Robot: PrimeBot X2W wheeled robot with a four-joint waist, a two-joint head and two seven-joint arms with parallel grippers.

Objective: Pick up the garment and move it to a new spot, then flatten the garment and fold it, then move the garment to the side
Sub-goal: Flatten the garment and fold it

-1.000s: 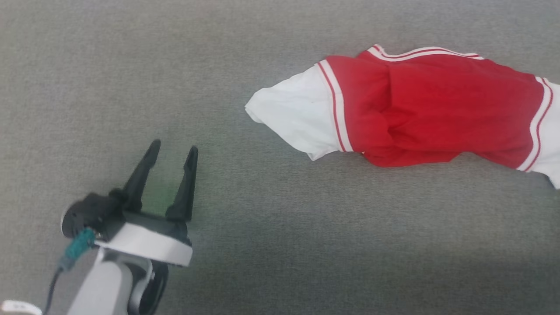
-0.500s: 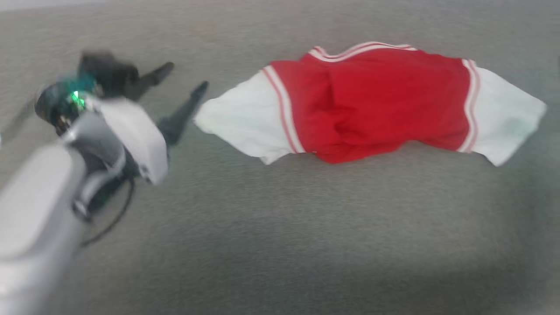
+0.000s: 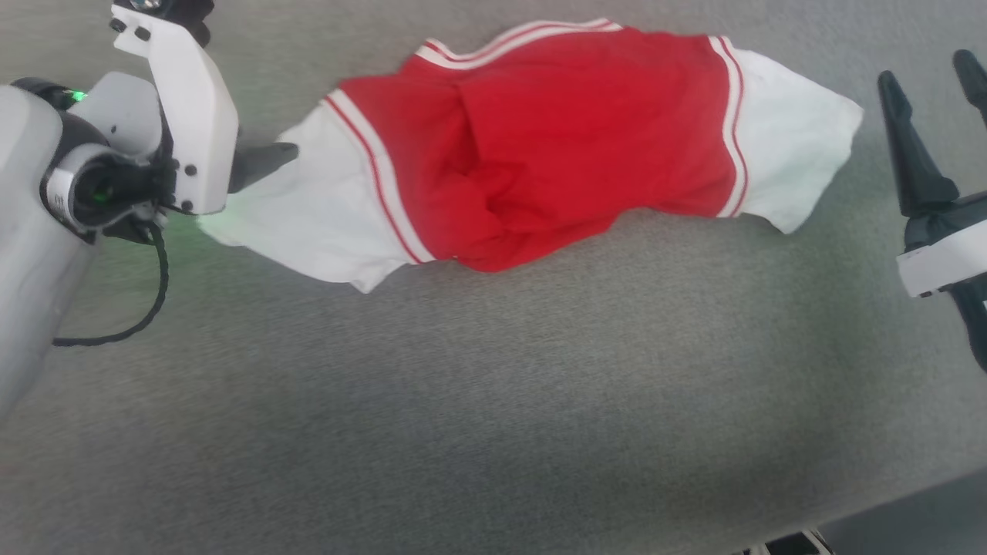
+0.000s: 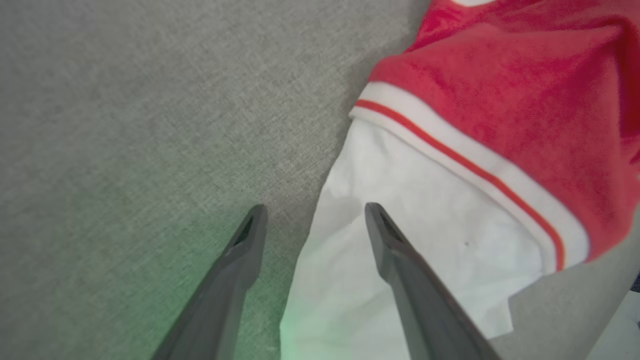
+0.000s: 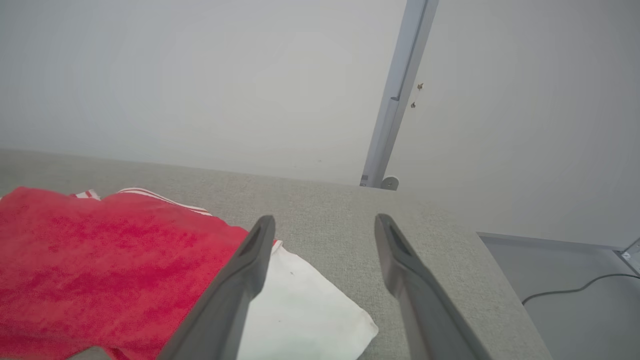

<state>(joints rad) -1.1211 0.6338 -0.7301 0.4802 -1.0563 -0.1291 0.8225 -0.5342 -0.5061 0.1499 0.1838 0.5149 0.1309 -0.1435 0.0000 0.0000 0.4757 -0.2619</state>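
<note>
The garment (image 3: 555,146) lies crumpled on the grey table: a red jersey with white-striped trim and white sleeves at both ends. Its number 23 is hidden. My left gripper (image 4: 315,210) is open at the garment's left end. One finger (image 4: 400,255) is over the white sleeve (image 4: 425,240) and the other is over bare table, so the sleeve's edge lies between them. In the head view one dark finger (image 3: 262,162) points right onto the sleeve. My right gripper (image 3: 929,77) is open just right of the garment's right end, apart from it. In the right wrist view it (image 5: 325,222) hovers above the white corner (image 5: 310,305).
The grey fabric-covered table (image 3: 493,401) ends at the lower right edge (image 3: 871,501). Beyond the table's far edge stand a pale wall and a vertical metal post (image 5: 395,95). A cable (image 5: 575,289) lies on the floor to the right. A black cable (image 3: 146,308) loops below my left wrist.
The head camera has shifted. My left gripper has travelled forward from the bare table to the garment's white left end. The right gripper has come into view at the right.
</note>
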